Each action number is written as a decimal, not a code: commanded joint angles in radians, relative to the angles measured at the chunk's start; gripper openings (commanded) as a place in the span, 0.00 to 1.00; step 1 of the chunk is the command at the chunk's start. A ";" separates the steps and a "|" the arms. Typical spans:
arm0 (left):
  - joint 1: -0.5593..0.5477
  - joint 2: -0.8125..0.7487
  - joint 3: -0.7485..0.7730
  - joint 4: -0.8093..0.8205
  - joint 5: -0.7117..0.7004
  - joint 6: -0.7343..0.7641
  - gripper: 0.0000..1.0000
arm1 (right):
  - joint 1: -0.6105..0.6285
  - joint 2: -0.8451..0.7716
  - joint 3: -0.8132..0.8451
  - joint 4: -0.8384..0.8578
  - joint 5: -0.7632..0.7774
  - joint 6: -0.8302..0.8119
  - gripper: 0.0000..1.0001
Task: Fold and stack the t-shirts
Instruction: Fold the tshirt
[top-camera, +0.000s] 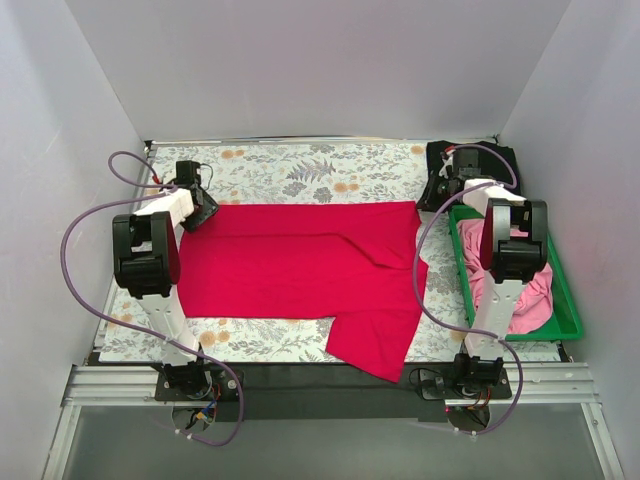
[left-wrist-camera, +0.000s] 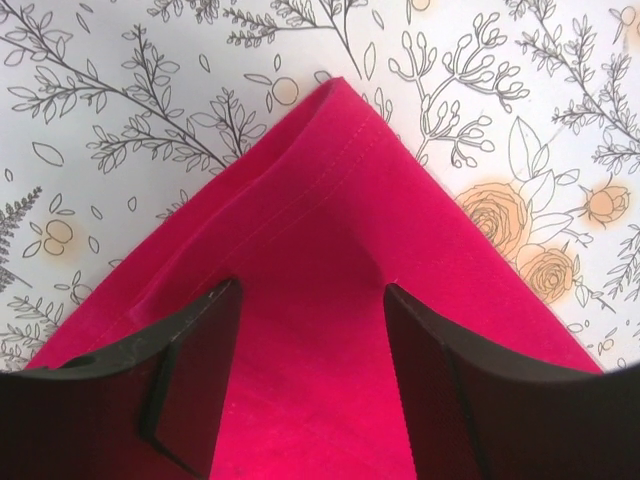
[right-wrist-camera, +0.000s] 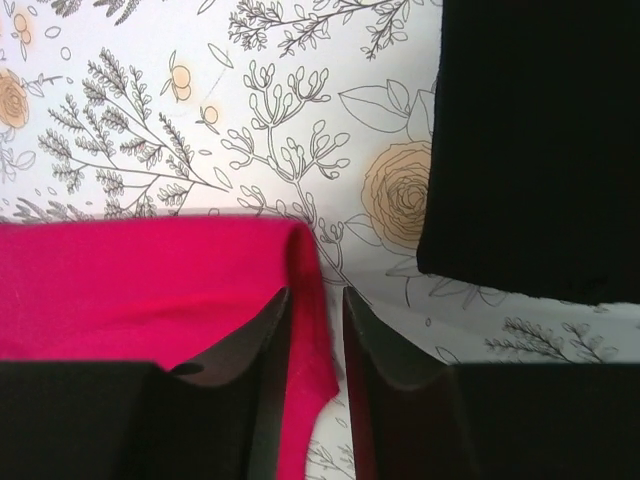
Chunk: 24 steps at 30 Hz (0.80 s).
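Observation:
A crimson red t-shirt lies spread flat across the middle of the floral tablecloth, with one part hanging over the near edge. My left gripper is wide open over the shirt's far left corner, its jaws straddling the cloth. My right gripper is at the far right corner. Its jaws stand narrowly apart with the red shirt's edge between them and tablecloth showing in the gap. A black t-shirt lies at the back right and shows in the right wrist view. Pink shirts lie in the bin.
A green plastic bin stands along the table's right side, just right of the red shirt. White walls enclose the table on three sides. The arm bases sit at the near edge.

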 joint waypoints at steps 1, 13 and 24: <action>0.006 -0.055 0.061 -0.104 0.019 0.032 0.56 | 0.014 -0.106 0.052 -0.043 0.037 -0.098 0.30; -0.177 -0.325 -0.054 -0.141 -0.033 0.079 0.73 | 0.406 -0.390 -0.153 -0.178 0.274 -0.280 0.43; -0.327 -0.532 -0.442 -0.078 -0.016 0.067 0.72 | 0.688 -0.311 -0.190 -0.211 0.547 -0.374 0.46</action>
